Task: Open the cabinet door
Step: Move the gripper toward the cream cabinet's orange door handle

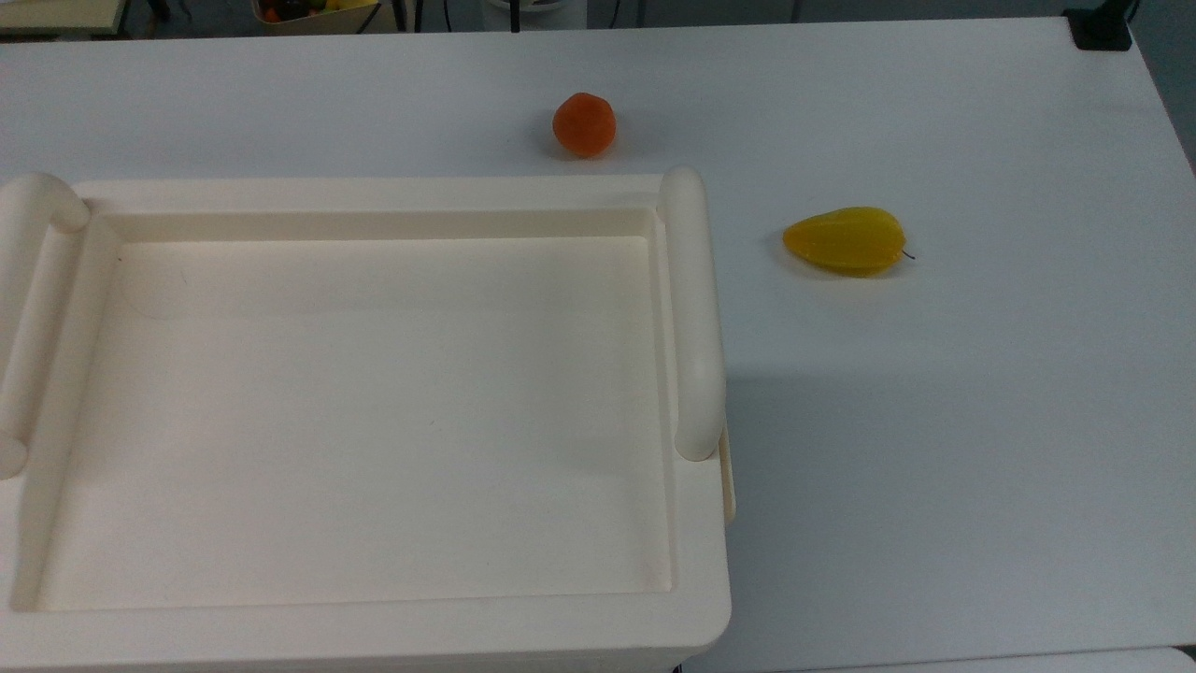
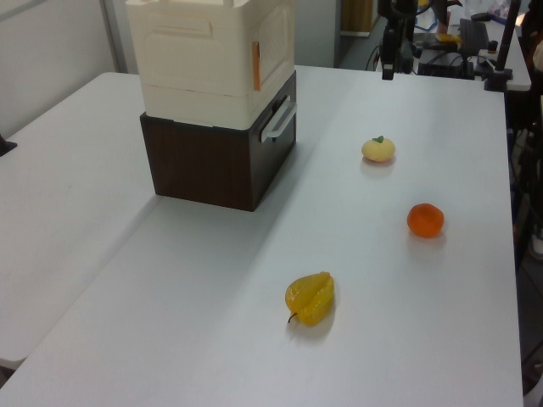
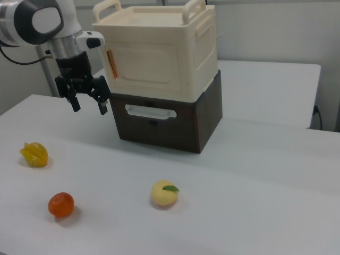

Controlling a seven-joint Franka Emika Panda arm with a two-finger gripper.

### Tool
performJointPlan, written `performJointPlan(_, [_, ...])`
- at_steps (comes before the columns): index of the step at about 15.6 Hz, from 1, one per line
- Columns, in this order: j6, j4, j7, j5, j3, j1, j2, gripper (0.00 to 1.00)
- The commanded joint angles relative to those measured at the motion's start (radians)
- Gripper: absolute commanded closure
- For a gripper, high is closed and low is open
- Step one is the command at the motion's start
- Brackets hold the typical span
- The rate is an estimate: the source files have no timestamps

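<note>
The cream cabinet (image 3: pixel 159 53) stands on a dark brown drawer box (image 3: pixel 202 122). Its door (image 3: pixel 146 66) lies flat and shut on the front face, with a thin orange handle strip (image 3: pixel 110 64) at the right view's left edge. In the left view the door (image 2: pixel 273 51) faces right, with the orange strip (image 2: pixel 255 66) on it. My gripper (image 3: pixel 89 106) hangs open and empty just left of the cabinet in the right view. It is about as high as the top of the orange strip, well above the level of the brown box, and touches nothing. From the top view I see the cabinet's recessed tray top (image 1: pixel 374 411).
On the white table (image 3: pixel 255 202) lie an orange fruit (image 3: pixel 61 204), a yellow star fruit (image 3: pixel 34 154) and a pale yellow fruit with a green leaf (image 3: pixel 164 194). The brown box has a white drawer handle (image 3: pixel 150 111). Rounded tube handles (image 1: pixel 693 308) rise from the cabinet top.
</note>
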Motion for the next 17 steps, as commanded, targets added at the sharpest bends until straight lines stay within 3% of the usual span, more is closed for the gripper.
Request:
performJointPlan(1, [-0.008,-0.009,0.017,-0.014,0.012,-0.008,-0.009,0.0])
performJointPlan(12, [-0.011,0.016,0.017,-0.002,0.009,-0.01,-0.002,0.0])
performJointPlan(17, [-0.007,0.143,0.019,0.046,0.018,-0.001,0.074,0.0])
